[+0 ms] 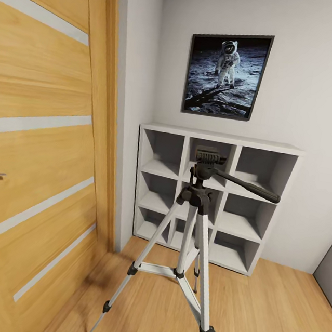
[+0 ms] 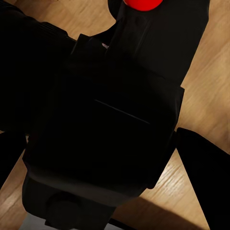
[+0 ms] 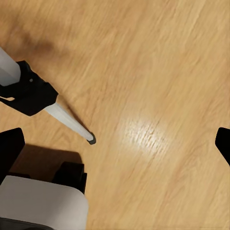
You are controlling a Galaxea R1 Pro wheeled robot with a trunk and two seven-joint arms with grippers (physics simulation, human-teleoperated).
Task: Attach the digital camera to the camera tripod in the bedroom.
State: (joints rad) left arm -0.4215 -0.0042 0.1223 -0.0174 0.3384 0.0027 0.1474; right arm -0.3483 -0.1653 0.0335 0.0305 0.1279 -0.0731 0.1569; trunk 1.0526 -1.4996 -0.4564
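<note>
Head view: you are facing the camera tripod (image 1: 190, 242), which stands upright on the light wood floor (image 1: 272, 316) of the bedroom with its three silver legs spread. Its black head sits level with the upper shelves, and the long pan handle (image 1: 247, 186) points toward the right. Directly behind it a white cube shelf unit (image 1: 165, 134) stands against the grey-white wall. A framed astronaut picture (image 1: 227, 73) hangs above the shelf. The wooden door (image 1: 32, 143) lies at your left.

Left wrist view: the digital camera (image 2: 110, 129) sits close against the lens as a dark black body, its round red button (image 2: 143, 3) at the frame's edge. The left gripper's fingers (image 2: 206, 163) flank the body on both sides and are closed against it, pinching the camera. Wood floor appears beyond.

Right wrist view: the right gripper (image 3: 117, 143) hangs over bare floor with its fingertips (image 3: 9, 146) far apart at opposite frame edges, jaws spread and holding nothing. One tripod leg's lower section and black foot (image 3: 91, 139) rests on the floor nearby.
</note>
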